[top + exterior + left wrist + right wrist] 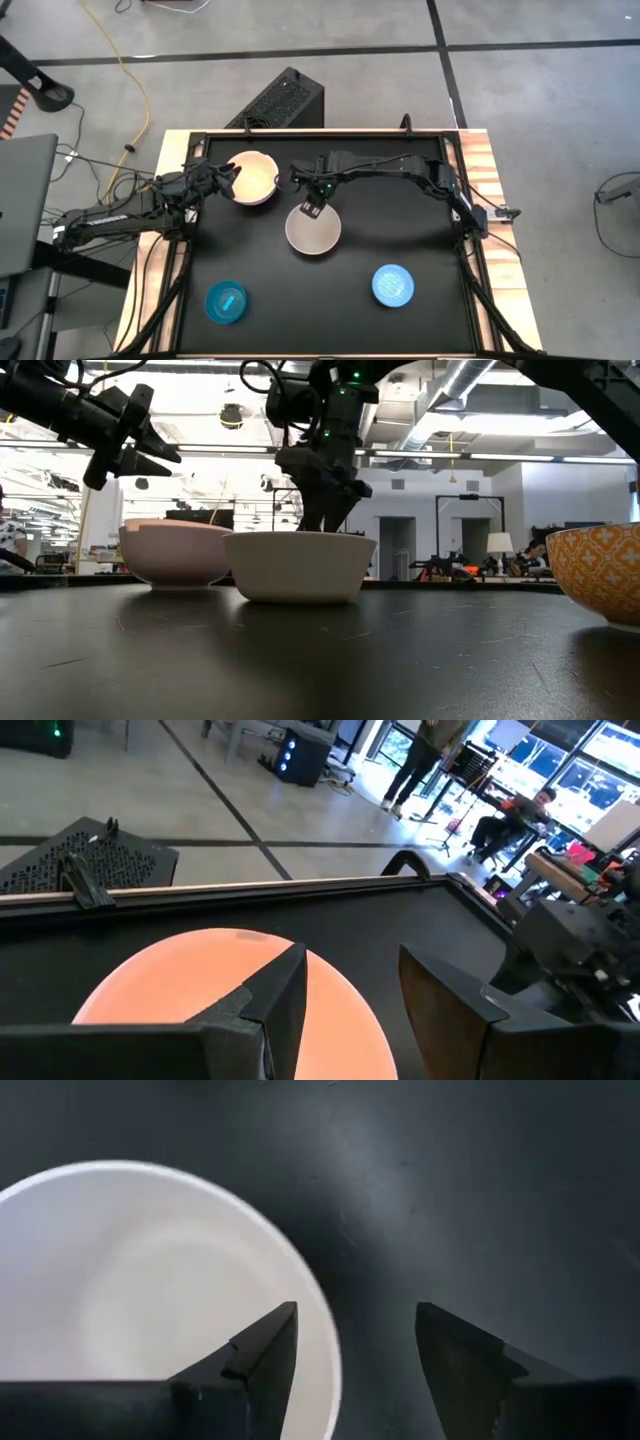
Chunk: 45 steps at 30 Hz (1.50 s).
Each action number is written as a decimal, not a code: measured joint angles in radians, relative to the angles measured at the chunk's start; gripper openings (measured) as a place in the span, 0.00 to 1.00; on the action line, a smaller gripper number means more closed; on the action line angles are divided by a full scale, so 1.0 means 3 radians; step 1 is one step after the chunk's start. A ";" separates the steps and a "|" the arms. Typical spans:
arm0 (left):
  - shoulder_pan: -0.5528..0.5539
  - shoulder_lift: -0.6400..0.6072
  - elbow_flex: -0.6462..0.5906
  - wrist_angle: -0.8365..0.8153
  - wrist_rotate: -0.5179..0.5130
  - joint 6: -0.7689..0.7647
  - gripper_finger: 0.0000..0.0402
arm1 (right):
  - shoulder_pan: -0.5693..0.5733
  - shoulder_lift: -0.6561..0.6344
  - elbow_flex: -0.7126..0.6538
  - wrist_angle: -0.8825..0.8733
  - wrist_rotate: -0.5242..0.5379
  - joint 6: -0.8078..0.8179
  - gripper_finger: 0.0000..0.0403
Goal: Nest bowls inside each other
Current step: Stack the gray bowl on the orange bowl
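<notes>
A pink bowl (252, 177) stands upright on its base at the far left of the black table, and it also shows in the low view (175, 552). A cream bowl (313, 229) sits upright near the middle (300, 566). My left gripper (228, 176) hovers open well above the pink bowl's left rim (352, 960), one finger over the bowl (200, 990) and one past its rim. My right gripper (311, 207) points down, open, over the cream bowl's far rim (356, 1310). One of its fingers is above the bowl's inside (150, 1290) and the other is outside it.
A teal bowl (227, 301) lies near the front left and a light blue patterned bowl (393, 285) near the front right, which shows at the low view's right edge (600, 575). A raised black rim (455, 160) borders the table. Bare mat lies right of the cream bowl.
</notes>
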 joint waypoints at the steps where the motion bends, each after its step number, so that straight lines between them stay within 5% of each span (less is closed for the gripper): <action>1: 0.0000 0.0000 0.0000 0.0000 0.0001 -0.0006 0.37 | 0.0000 0.0000 -0.0037 0.0033 -0.0045 -0.0026 0.54; 15: 0.0000 0.0000 0.0001 -0.0094 -0.0033 -0.0007 0.37 | 0.0033 0.0003 -0.0635 0.0479 -0.0303 -0.0071 0.50; 25: 0.0000 -0.0001 0.0001 -0.0139 -0.0079 0.0000 0.37 | 0.0069 -0.0013 -0.0597 0.0514 -0.0447 -0.0084 0.04; 38: 0.0000 -0.0003 0.0000 -0.0020 -0.0197 0.0017 0.37 | -0.0089 0.0007 0.0342 0.0428 -0.0525 -0.0009 0.01; 45: 0.0000 -0.0004 0.0164 0.0587 -0.0265 0.0791 0.37 | -0.0206 0.0002 0.0615 0.1099 -0.0515 0.0057 0.01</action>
